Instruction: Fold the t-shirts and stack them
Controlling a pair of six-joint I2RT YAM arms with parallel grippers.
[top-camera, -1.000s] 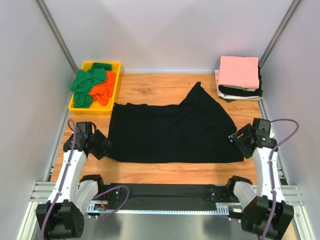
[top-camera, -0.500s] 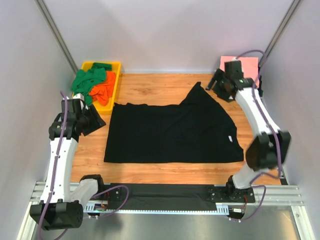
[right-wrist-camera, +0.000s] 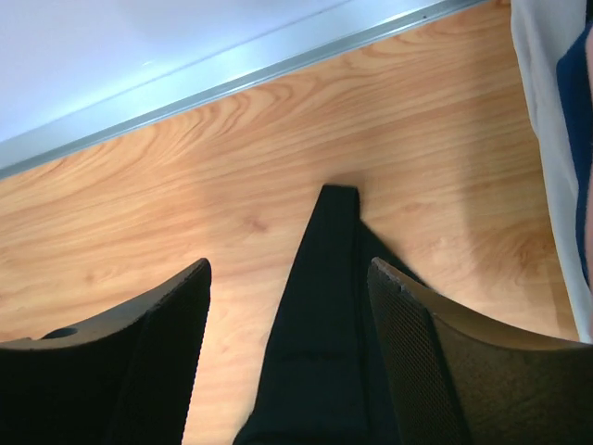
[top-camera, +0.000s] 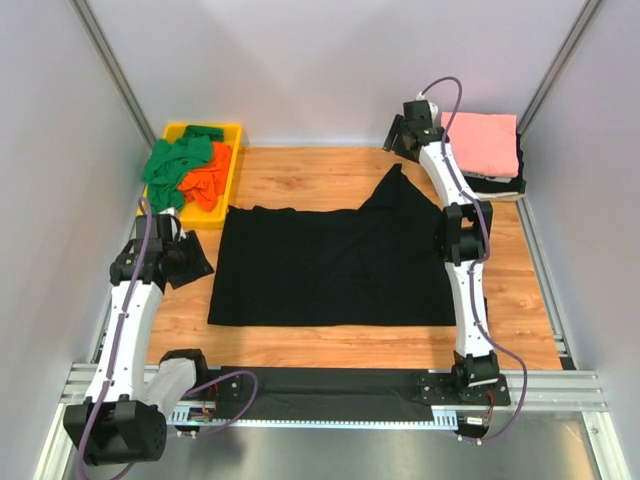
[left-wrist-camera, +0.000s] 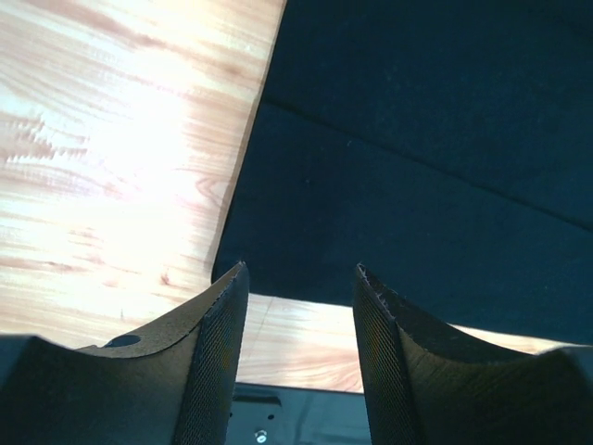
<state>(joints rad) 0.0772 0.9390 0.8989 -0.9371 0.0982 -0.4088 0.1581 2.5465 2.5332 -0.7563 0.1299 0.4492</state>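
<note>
Across the middle of the wooden table [top-camera: 300, 185]: large black cloth t-shirt [top-camera: 330, 265], spread flat, one point peaking toward the far edge. Right fingers [right-wrist-camera: 417, 352] spread apart above that point, gripping nothing. Left fingers [left-wrist-camera: 218, 362] spread too, empty, beside the shirt's left edge. Far left, crumpled green t-shirts [top-camera: 170, 165] and orange t-shirt [top-camera: 207, 180] in yellow plastic tray [top-camera: 232, 150]; far right, folded pink t-shirt [top-camera: 480, 142] topping a stack.

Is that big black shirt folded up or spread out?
Spread out: the black t-shirt lies flat and wide on the table, one corner drawn to a point at the far side.
</note>
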